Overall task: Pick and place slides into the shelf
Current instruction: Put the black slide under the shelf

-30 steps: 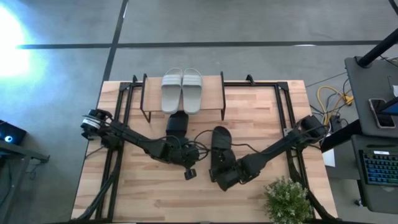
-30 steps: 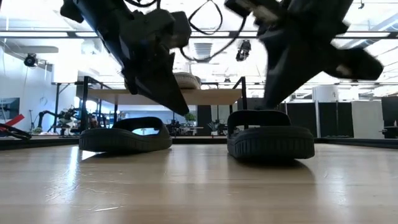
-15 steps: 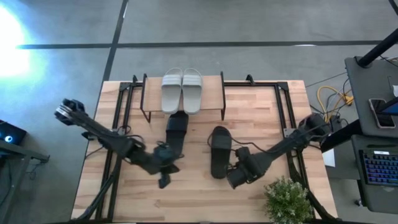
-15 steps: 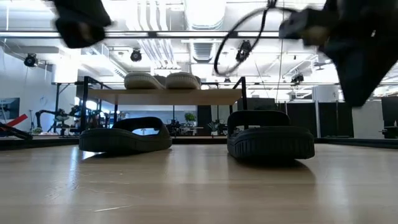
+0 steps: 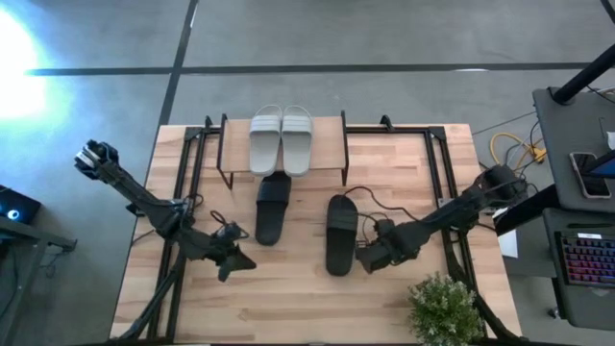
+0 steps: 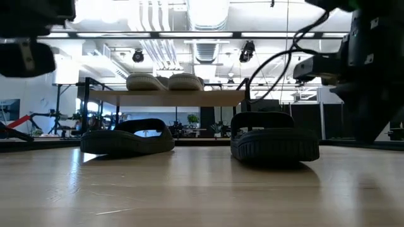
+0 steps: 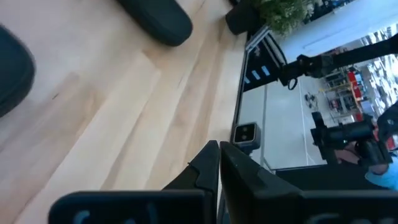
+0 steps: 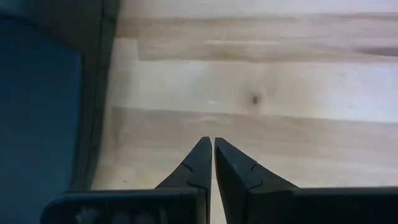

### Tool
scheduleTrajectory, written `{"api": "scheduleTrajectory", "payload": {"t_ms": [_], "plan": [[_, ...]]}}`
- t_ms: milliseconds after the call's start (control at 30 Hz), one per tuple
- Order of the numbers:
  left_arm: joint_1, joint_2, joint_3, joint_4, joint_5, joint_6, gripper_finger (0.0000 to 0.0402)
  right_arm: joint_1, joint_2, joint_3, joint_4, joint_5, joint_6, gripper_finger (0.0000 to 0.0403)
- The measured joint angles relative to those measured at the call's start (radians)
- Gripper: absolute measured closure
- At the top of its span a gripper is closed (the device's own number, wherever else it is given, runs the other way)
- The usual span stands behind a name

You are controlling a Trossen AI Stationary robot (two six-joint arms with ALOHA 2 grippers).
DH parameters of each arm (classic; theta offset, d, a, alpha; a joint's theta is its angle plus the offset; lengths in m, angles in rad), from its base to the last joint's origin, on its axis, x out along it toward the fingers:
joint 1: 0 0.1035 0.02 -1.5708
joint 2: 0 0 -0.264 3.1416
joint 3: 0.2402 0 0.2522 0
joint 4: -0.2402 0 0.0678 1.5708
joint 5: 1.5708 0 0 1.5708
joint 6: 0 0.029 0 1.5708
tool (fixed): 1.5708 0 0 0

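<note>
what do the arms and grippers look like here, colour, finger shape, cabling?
Both arms are dark, slim and jointed. The left gripper and right gripper each carry two black fingers tapering to pointed tips, with a small notch along the outer edge. Loose black cables loop off the right arm near its wrist. No markings are legible.

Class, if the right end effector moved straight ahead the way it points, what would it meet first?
Probably the bare tabletop: the right end effector, shut, points down at wood, with the black slide just beside that line.
</note>
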Motion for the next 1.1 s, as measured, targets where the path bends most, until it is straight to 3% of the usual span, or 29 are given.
{"api": "scheduleTrajectory", "payload": {"t_ms": [200,400,833,967,1100], "plan": [[-0.009,-0.084,-0.048,0.007,-0.02,0.007,0.0402,-0.073,-0.007,-0.071,0.128,0.069,-0.018,0.0391],[-0.009,-0.145,-0.077,-0.015,-0.049,0.008,0.0402,-0.169,0.023,-0.095,0.293,0.085,-0.137,0.0391],[-0.008,-0.103,-0.085,-0.015,-0.052,0.0,0.0402,-0.369,0.12,-0.014,0.601,0.106,-0.397,0.0391],[-0.008,-0.082,-0.088,-0.016,-0.048,-0.016,0.0402,-0.395,0.164,0.079,0.544,0.071,-0.512,0.0391],[-0.011,-0.076,-0.088,-0.016,-0.035,-0.03,0.0402,-0.38,0.175,0.166,0.284,0.078,-0.527,0.0391]]}}
